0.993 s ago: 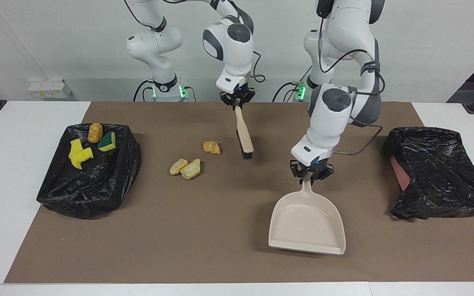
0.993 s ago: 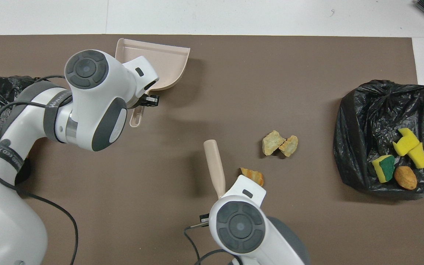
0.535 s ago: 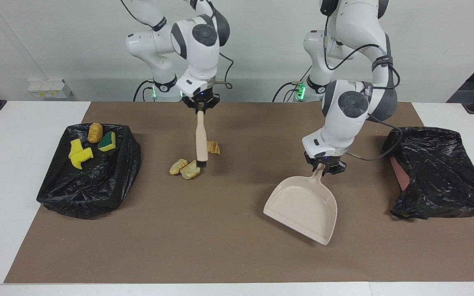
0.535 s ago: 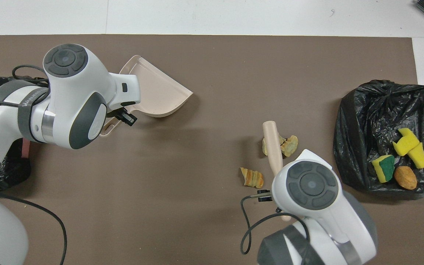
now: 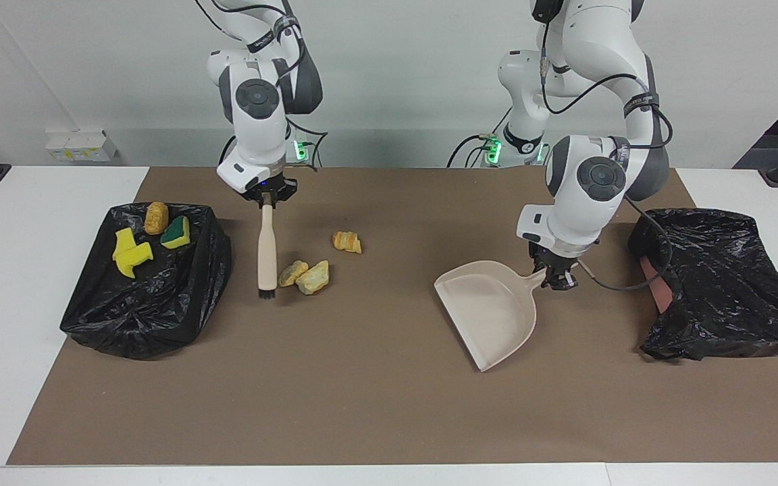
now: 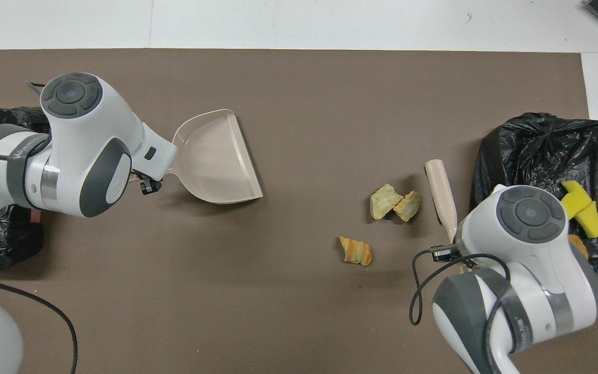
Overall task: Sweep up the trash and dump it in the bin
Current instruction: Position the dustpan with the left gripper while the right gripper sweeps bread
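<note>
Facing view: your right gripper (image 5: pixel 267 198) clamps the brush (image 5: pixel 267 251) at nine o'clock of the bread lumps (image 5: pixel 304 275), ready to sweep toward the dustpan (image 5: pixel 490 310) your left gripper (image 5: pixel 557 277) grips by its handle.

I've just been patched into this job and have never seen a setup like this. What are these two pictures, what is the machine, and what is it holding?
You are looking at two white robot arms working at one table covered by a brown mat. One picture faces the arms from across the table; the other looks down from above their own end, so the sides are swapped between them.

The right pincer is shut on the handle of a beige brush, its bristles down beside two bread-like lumps. A third lump lies nearer the robots.

The left pincer is shut on the handle of a beige dustpan, its open mouth turned toward the lumps.

A black-lined bin at the right arm's end holds yellow sponge pieces and more. Another black bag lies at the left arm's end.
</note>
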